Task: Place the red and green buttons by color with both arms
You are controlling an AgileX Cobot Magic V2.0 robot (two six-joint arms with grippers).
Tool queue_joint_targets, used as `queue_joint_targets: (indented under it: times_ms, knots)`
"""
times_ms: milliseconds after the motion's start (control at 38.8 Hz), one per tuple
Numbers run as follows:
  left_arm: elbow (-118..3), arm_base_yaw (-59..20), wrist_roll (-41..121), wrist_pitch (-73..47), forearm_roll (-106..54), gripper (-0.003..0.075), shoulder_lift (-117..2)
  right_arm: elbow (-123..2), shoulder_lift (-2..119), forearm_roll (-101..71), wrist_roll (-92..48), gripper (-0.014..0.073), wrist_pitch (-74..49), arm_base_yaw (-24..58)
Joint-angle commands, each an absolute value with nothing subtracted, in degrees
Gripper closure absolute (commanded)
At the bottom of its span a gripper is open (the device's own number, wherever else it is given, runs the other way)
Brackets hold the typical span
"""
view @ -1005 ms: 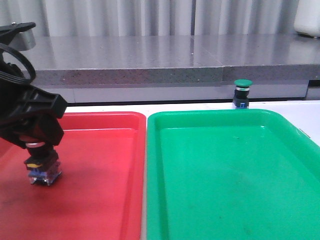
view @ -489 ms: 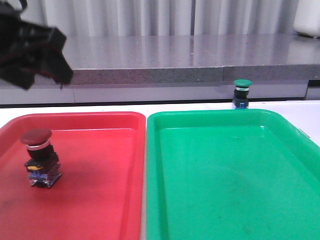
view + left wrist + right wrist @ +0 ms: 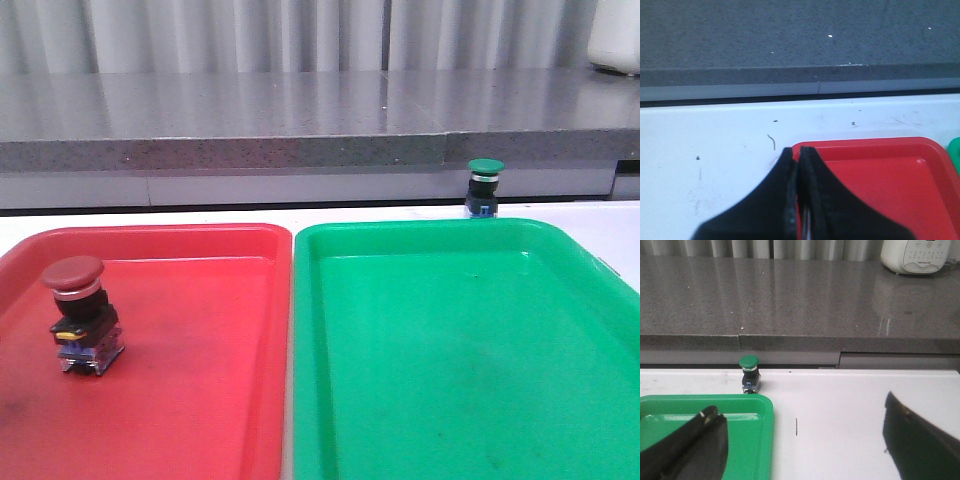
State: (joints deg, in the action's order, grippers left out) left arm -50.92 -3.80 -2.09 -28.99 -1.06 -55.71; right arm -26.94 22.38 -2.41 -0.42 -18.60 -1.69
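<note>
Red tray [image 3: 200, 400] holds the red button [image 3: 78, 312]; left pincer [image 3: 798, 165] together, right pincer [image 3: 800, 440] apart.

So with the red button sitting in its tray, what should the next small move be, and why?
Probably the right hand should advance toward the green button. The hand is open, and that button stands upright on the white table beyond the green tray, while the red button is already in the red tray.

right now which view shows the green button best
The right wrist view: the green button stands closest there, upright on the white table just beyond the green tray. The front view shows it smaller and farther. The left wrist view misses it.
</note>
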Motion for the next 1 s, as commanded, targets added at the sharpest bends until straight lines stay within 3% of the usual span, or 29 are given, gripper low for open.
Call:
queue_joint_targets:
  times_ms: [0, 283, 541, 979]
  knots:
    - [-46.99, -2.47, -2.42, -22.86, -1.19, 0.074, -48.21, -28.83, 23.15, -2.54, -0.64, -0.0049, -14.22, -1.96]
    - [-26.7, -2.44, -2.42, -15.43, -1.56, 0.074, -22.89, -28.83, 23.15, -2.54, -0.64, -0.0049, -14.22, -1.96]
    - [-19.72, -2.44, -2.42, -15.66, -3.11, 0.074, 0.89, -28.83, 23.15, -2.54, -0.64, -0.0049, -14.22, -1.96]
    - [-18.94, -2.44, -2.42, -15.61, -3.72, 0.074, -2.34, -28.83, 23.21, -2.54, -0.64, -0.0049, -14.37, -1.96]
